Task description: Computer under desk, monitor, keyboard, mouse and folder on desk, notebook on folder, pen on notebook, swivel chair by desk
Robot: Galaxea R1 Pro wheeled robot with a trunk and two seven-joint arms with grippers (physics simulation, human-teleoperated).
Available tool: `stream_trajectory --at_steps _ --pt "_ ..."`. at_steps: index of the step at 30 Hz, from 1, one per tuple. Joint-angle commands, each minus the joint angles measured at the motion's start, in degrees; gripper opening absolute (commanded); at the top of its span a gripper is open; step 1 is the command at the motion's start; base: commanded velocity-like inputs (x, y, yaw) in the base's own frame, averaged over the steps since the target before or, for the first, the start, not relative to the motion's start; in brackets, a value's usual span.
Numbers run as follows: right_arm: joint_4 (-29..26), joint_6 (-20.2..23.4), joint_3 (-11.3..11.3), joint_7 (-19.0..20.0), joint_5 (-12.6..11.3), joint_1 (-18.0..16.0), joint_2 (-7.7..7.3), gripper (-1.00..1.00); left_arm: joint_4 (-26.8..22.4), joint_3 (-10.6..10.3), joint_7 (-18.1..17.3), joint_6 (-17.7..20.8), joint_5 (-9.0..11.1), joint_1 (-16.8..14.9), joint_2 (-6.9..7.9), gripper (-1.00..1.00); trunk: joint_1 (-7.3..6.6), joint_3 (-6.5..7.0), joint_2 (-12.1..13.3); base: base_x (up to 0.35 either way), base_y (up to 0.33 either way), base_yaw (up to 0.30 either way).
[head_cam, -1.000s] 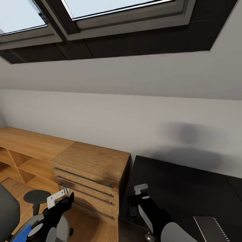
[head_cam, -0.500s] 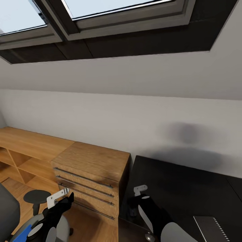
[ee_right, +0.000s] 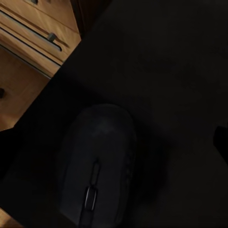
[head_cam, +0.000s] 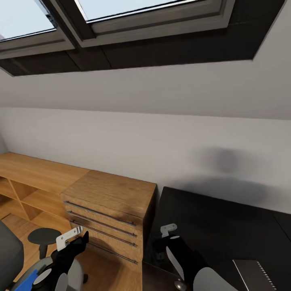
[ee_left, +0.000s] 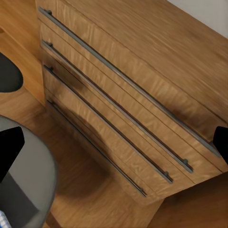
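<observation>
Hands: right hand (head_cam: pixel 166 231) spread above small rounded black mouse (ee_right: pixel 97 164) on glossy black counter (head_cam: pixel 218 226) | left hand (head_cam: pixel 69 237) spread, empty.

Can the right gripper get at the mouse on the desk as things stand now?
Probably yes. In the right wrist view the mouse lies on the black desk directly below the camera, with nothing over or around it. The right gripper hovers above the desk's corner; whether its jaws are open is unclear.
</observation>
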Motion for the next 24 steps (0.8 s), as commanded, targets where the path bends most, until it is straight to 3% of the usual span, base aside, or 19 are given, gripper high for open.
stream_trajectory --at_steps 1,24 --pt "-0.05 0.36 0.25 -0.34 -0.38 -0.05 0.0 1.0 -0.12 0.03 0.33 0.22 0.6 0.0 -0.02 1.0 0.24 -0.26 -0.48 0.0 0.0 0.0" --pt "-0.05 0.62 0.25 -0.41 -1.99 -0.05 0.0 1.0 -0.59 0.03 0.33 0.22 0.6 0.0 -0.02 1.0 5.29 -4.39 -9.7 0.0 0.0 0.0"
